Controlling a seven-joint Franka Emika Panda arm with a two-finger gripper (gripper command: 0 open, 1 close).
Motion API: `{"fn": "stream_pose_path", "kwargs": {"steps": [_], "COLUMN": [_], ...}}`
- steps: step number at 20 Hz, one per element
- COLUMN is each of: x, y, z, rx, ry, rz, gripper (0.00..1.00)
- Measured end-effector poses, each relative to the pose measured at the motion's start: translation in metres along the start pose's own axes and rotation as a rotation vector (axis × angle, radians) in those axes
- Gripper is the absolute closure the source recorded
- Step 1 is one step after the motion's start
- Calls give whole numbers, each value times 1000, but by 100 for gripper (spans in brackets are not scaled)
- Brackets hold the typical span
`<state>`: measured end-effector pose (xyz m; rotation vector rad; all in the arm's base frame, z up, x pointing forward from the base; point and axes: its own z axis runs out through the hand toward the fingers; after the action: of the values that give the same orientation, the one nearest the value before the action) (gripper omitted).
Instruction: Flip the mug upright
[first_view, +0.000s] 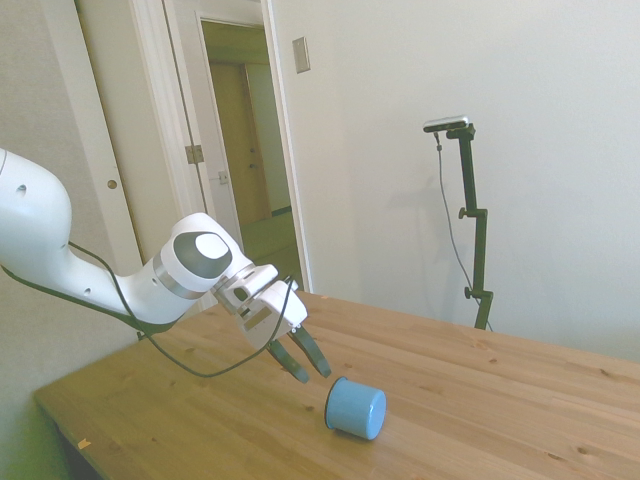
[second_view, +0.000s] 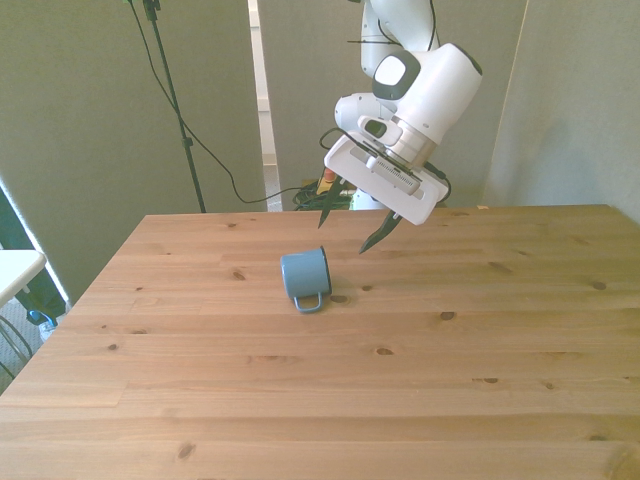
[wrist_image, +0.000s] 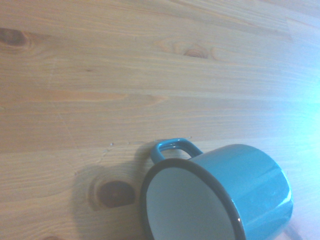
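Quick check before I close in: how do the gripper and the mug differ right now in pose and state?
The mug lies on its side on the table, handle flat against the wood; the gripper hangs in the air above, touching nothing. The mug is light blue with a dark rim and white inside; the gripper is white with dark jaws. The jaws stand open and empty. In the side view the mug's base faces the camera, while the gripper tilts down toward it. Both sit near the table's middle.

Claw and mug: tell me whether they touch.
Apart. The side view shows bare table between the open claw and the mug, which lies on its side.
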<state>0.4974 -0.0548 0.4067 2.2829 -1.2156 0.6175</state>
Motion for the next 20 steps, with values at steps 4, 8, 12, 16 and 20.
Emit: {"fn": "stream_pose_path", "kwargs": {"steps": [4, 8, 12, 16, 20], "x": [3, 10, 14, 16, 19], "y": [1, -3, -5, -6, -7], "z": [17, 26, 31, 37, 43], "rx": [-28, -46, -72, -98, -124], "ry": [13, 31, 66, 94, 109], "rz": [7, 14, 21, 32, 42], "gripper": [0, 0, 0, 0, 0]}}
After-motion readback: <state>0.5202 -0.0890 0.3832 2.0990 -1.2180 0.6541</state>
